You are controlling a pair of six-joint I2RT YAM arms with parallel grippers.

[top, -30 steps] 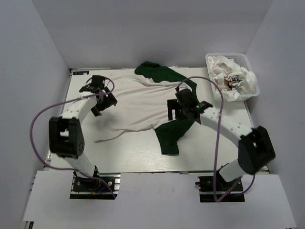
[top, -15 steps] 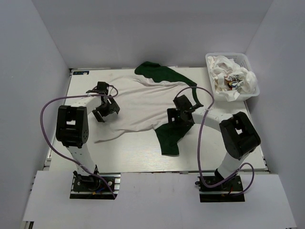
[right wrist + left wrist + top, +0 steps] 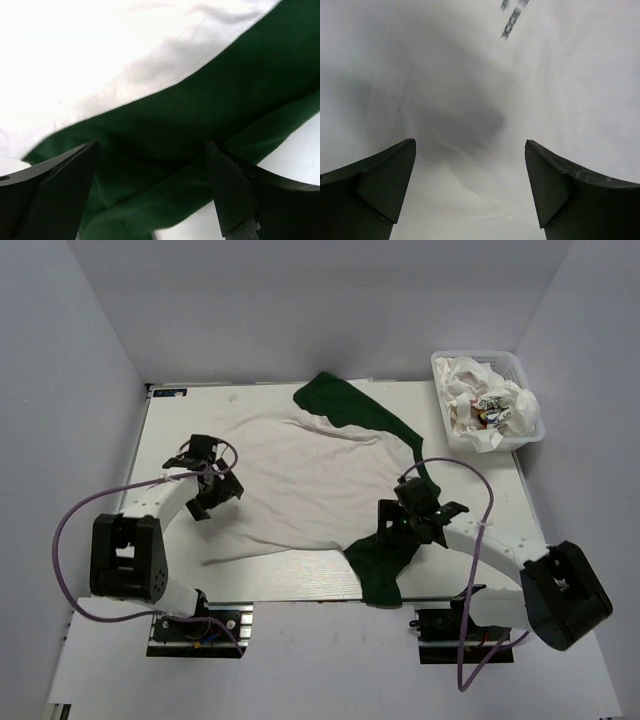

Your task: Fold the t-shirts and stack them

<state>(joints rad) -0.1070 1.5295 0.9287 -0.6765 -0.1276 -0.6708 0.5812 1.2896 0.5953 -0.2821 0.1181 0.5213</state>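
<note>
The white cloth t-shirt with dark green sleeves (image 3: 300, 475) lies spread on the pale counter (image 3: 280, 577) for folding, so the left gripper (image 3: 213, 488) hangs wide and empty over its white body and the right gripper (image 3: 408, 523), equally wide, apparently targets the near sleeve (image 3: 375, 565).

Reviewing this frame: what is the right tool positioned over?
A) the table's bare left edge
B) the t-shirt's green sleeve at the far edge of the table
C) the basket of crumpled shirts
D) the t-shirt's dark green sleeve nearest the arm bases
D: the top view puts the right tool over the near dark green sleeve, and the right wrist view shows green cloth between its open fingers.
</note>
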